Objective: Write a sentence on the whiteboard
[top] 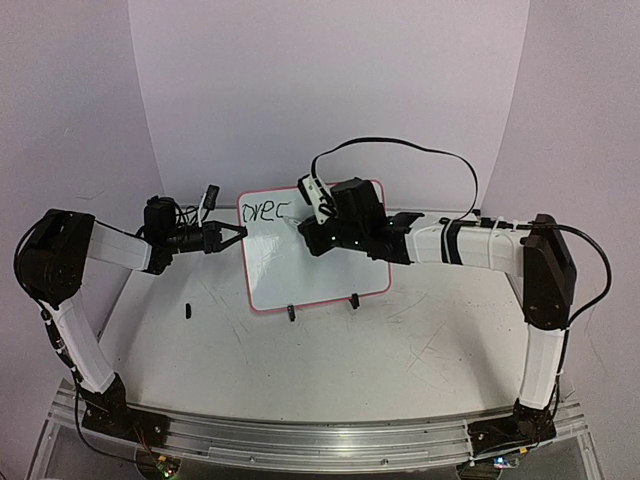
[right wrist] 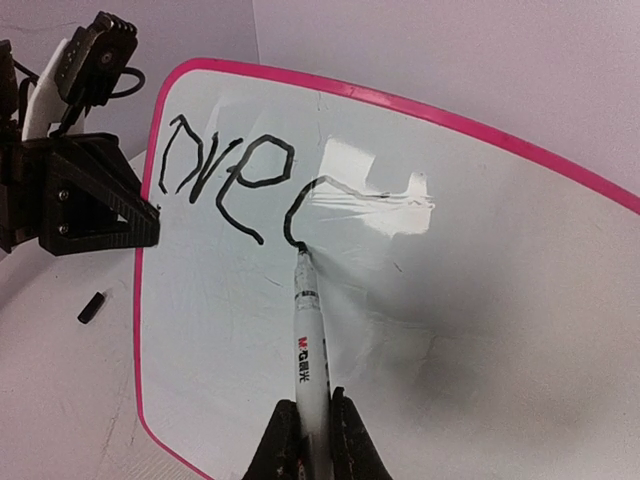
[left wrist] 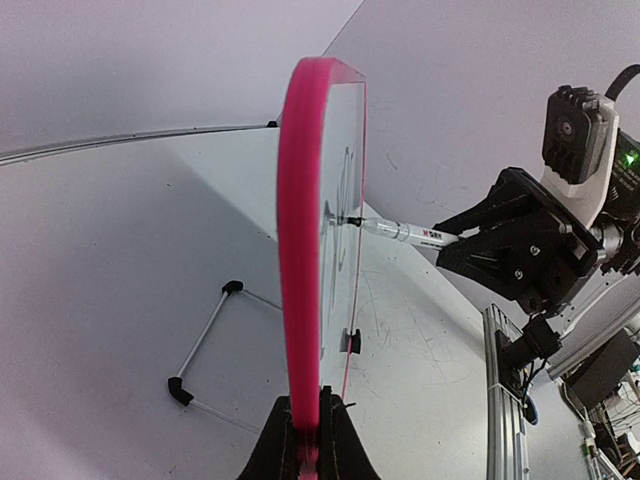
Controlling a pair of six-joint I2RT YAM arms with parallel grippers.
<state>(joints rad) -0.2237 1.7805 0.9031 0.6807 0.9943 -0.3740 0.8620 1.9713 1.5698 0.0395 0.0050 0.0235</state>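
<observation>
The whiteboard (top: 300, 272), white with a pink frame and two black clip feet, stands tilted on the table. My left gripper (top: 233, 235) is shut on its left edge; in the left wrist view the jaws (left wrist: 310, 425) pinch the pink frame (left wrist: 300, 250). My right gripper (top: 310, 238) is shut on a white marker (right wrist: 305, 340), whose tip touches the board (right wrist: 460, 340). The sentence (right wrist: 230, 175) so reads "dre" in black plus a curved stroke ending at the tip. The marker also shows in the left wrist view (left wrist: 400, 232).
A small black marker cap (top: 187, 309) lies on the table left of the board, also in the right wrist view (right wrist: 90, 307). A thin white rod frame with black corners (left wrist: 205, 345) lies behind the board. A clip foot (left wrist: 351, 341) rests on the scuffed table.
</observation>
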